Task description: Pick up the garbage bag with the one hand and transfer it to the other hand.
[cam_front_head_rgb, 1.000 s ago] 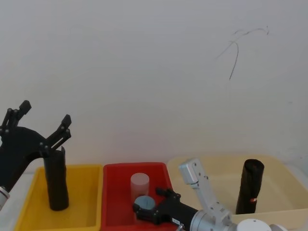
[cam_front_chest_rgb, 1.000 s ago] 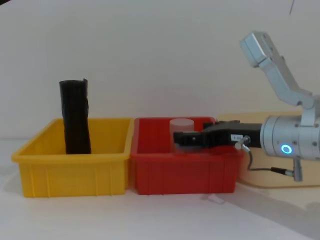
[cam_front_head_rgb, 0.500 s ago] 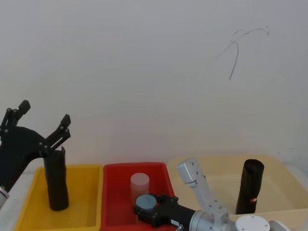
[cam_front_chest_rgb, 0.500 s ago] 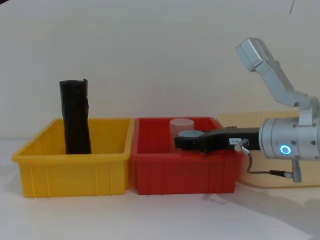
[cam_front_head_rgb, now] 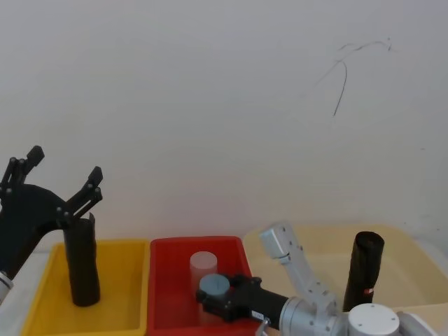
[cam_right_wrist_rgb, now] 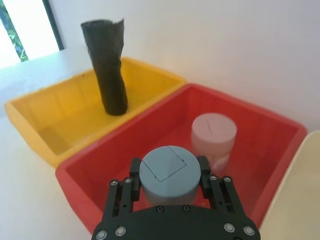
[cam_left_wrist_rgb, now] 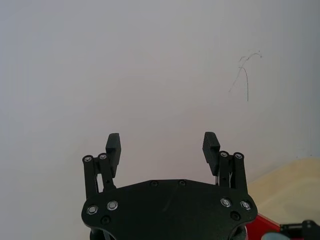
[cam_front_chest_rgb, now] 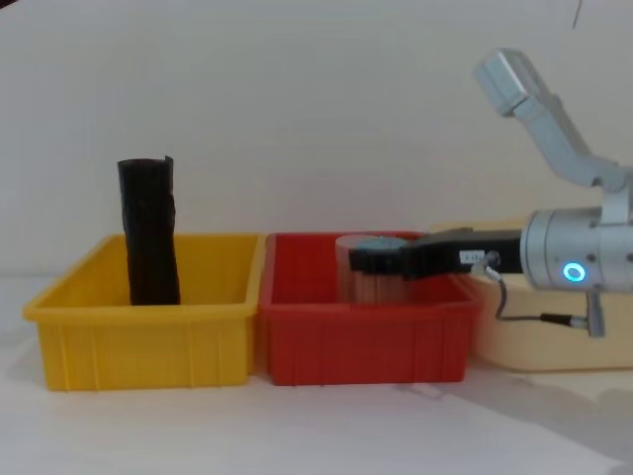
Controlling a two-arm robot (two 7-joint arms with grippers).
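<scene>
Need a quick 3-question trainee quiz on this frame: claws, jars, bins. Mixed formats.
1. True or false: the right claw is shut on the grey-blue jar.
2. Which bin does the pink jar stand in? A yellow bin; B red bin; C beige bin.
3. Fill in: the left claw, raised at the robot's left, is ___ (open or shut).

Key: 1 true; 2 B; 3 open.
</scene>
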